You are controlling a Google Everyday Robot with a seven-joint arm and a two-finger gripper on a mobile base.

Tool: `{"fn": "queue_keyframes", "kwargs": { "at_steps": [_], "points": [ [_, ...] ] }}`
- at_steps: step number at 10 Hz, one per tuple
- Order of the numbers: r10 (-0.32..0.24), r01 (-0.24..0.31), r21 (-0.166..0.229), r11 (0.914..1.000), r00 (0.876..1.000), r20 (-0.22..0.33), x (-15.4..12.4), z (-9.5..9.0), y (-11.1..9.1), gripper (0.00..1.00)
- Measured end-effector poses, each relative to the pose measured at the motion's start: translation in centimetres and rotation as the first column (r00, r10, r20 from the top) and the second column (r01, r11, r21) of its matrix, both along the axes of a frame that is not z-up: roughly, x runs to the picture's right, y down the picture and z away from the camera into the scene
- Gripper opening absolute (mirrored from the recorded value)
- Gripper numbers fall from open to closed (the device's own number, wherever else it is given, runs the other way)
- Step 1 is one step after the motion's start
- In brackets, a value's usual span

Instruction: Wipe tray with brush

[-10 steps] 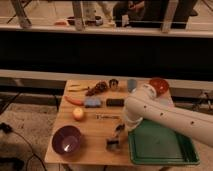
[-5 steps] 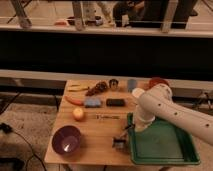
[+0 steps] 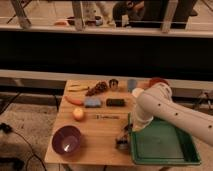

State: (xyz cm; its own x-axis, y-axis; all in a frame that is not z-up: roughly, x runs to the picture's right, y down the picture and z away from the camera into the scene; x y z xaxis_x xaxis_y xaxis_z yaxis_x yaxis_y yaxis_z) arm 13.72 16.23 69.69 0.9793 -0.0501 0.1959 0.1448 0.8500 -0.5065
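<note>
The claw [image 3: 123, 141] hangs above the left rim of the tray [image 3: 170, 146], seemingly placed to start a wiping stroke; whether it grips anything, I cannot tell.

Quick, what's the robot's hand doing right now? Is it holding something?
Gripper: above the left edge of the green tray, over the table; open or closed cannot be told, nor whether it holds anything.

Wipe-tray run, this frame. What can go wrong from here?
The gripper hovers above the green tray, by its left rim; it may catch the rim and shove the tray instead of wiping inside.
The tray lies at the table front right corner, so a shove might slide it off.
The arm passes close to the red bowl behind it; a wide sweep could knock it.
</note>
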Motion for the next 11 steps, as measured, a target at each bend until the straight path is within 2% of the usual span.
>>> {"fn": "queue_keyframes", "kwargs": {
  "at_steps": [1,2,4,6,11],
  "points": [
    [0.006,-0.006,0.020,0.9998,1.000,0.010,-0.4,-1.2,-0.6,0.41],
    [0.017,-0.018,0.051,0.9986,1.000,0.023,-1.0,-2.7,-1.4,0.33],
    [0.037,-0.040,0.098,0.9944,0.999,0.031,-1.3,-4.6,-2.6,0.13],
    [0.055,-0.057,0.131,0.9897,0.998,0.021,-0.9,-5.5,-3.3,0.00],
    [0.117,-0.102,0.182,0.9779,0.990,-0.074,4.8,-5.6,-4.8,0.00]
  ]
}}
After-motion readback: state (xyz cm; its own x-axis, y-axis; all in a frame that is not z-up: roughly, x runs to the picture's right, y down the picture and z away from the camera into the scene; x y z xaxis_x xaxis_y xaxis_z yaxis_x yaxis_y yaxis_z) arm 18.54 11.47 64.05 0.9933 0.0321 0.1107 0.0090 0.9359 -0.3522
